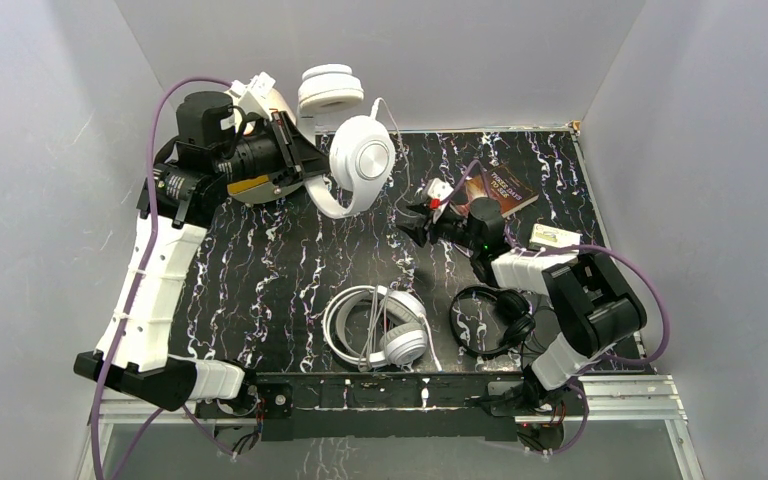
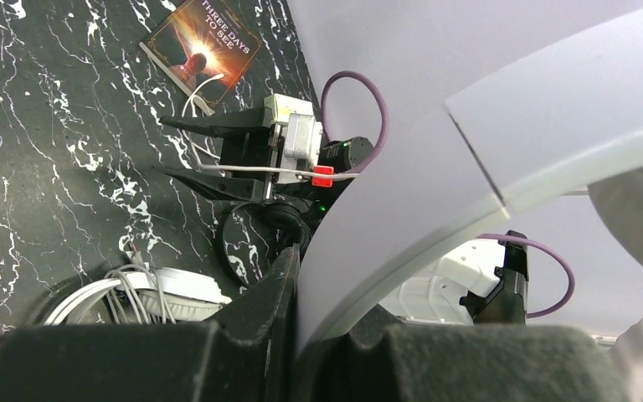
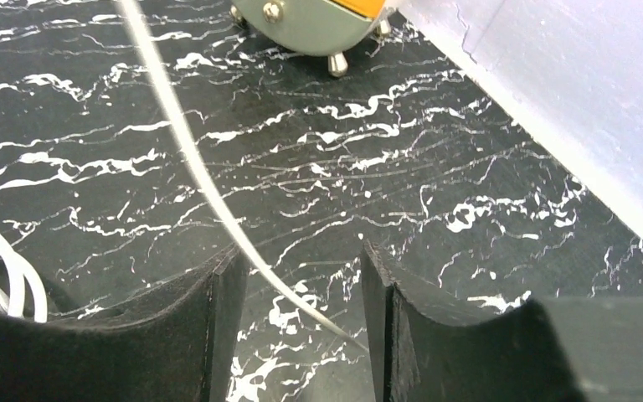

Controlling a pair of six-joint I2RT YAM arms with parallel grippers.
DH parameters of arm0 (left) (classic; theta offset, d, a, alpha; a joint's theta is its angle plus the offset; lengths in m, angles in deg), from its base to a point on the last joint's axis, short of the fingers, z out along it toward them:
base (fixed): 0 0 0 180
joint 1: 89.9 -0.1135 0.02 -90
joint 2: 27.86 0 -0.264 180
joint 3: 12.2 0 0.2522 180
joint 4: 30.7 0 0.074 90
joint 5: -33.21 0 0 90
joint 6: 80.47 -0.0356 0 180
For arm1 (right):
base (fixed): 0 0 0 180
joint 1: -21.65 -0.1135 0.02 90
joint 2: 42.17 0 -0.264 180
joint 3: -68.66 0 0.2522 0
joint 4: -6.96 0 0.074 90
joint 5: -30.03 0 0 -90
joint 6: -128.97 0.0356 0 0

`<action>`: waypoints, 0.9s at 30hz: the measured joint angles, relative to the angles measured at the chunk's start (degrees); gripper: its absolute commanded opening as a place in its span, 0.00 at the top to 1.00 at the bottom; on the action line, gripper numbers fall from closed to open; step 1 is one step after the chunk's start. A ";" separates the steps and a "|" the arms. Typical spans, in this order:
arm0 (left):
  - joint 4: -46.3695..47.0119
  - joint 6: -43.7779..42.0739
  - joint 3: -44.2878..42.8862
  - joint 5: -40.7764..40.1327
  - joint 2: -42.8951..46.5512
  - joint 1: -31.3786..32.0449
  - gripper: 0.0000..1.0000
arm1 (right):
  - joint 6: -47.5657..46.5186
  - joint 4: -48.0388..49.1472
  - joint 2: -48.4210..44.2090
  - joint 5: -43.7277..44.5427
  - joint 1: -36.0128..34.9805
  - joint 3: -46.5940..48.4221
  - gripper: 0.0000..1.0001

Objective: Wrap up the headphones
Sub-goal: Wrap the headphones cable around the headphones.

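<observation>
The big white over-ear headphones (image 1: 362, 158) are held up in the air by the left tool (image 1: 305, 170). The tool is closed narrowly on their broad, smooth white plastic headband (image 2: 486, 167), which fills the space between its dark fingers in the left wrist view. One round ear cup hangs just ahead of that tool and the other is seen above it, against the back wall.

The right tool (image 3: 301, 310) is set low over the black, white-veined marble-pattern tabletop (image 3: 486, 193) with its jaws partly apart. A thin white cord (image 3: 192, 159) runs between them, and no contact with either pad is visible (the cord slants away ahead of the tool).

The slimmer white on-ear headphones (image 1: 380, 325) lie flat on the tabletop off to the left of the right tool. The small black headphones (image 1: 495, 320) lie on the near side of it, just beside its arm. A brown paperback book (image 1: 500, 190) lies on the far side of the right tool.
</observation>
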 measured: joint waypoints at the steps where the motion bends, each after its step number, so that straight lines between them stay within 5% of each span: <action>1: 0.09 0.11 -0.11 -0.07 0.00 0.00 1.00 | 0.00 0.46 0.00 0.85 0.00 -0.55 0.44; 11: 1.20 2.08 -3.34 -6.69 -0.22 0.00 1.00 | 4.02 -5.64 -2.38 6.34 0.00 -3.39 0.98; 20: 4.79 5.68 -5.57 -36.94 -2.62 -0.26 1.00 | 14.64 -41.79 -9.62 18.56 -3.17 8.07 0.96; 27: 10.99 13.55 -1.51 -46.16 -9.29 -0.68 1.00 | 14.51 -64.04 -7.76 23.85 -10.45 19.82 0.97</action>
